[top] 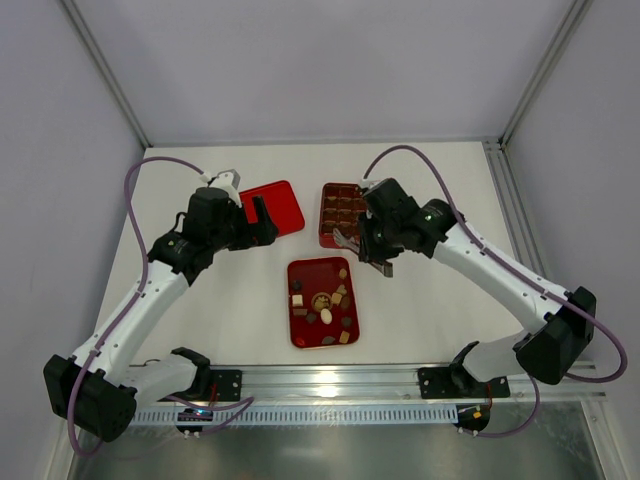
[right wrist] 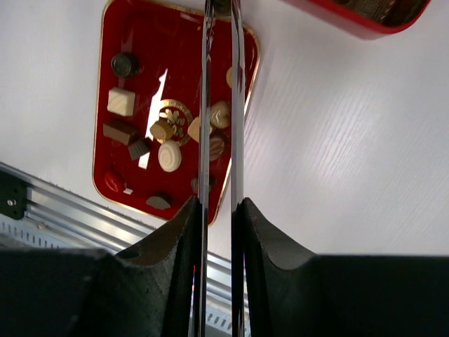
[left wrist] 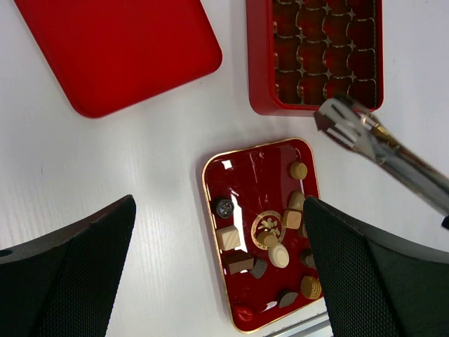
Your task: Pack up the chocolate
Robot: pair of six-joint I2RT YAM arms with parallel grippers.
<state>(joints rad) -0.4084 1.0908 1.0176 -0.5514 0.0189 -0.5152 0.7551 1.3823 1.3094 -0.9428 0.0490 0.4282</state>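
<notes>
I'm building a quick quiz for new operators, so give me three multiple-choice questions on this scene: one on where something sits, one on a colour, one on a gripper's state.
1. The tray holding the loose chocolates lies: A between the arms, nearest their bases; B against the back wall; C at the far left edge.
2. The compartments of the grid box are: A white; B brown; C green.
3. The right gripper is: A open and empty; B shut on a chocolate; C shut on metal tongs.
Answers: A, it lies lowest in the top view, between both arms; B, the left wrist view shows brown cells inside red walls; C, its fingers clamp the tongs' blades.
</notes>
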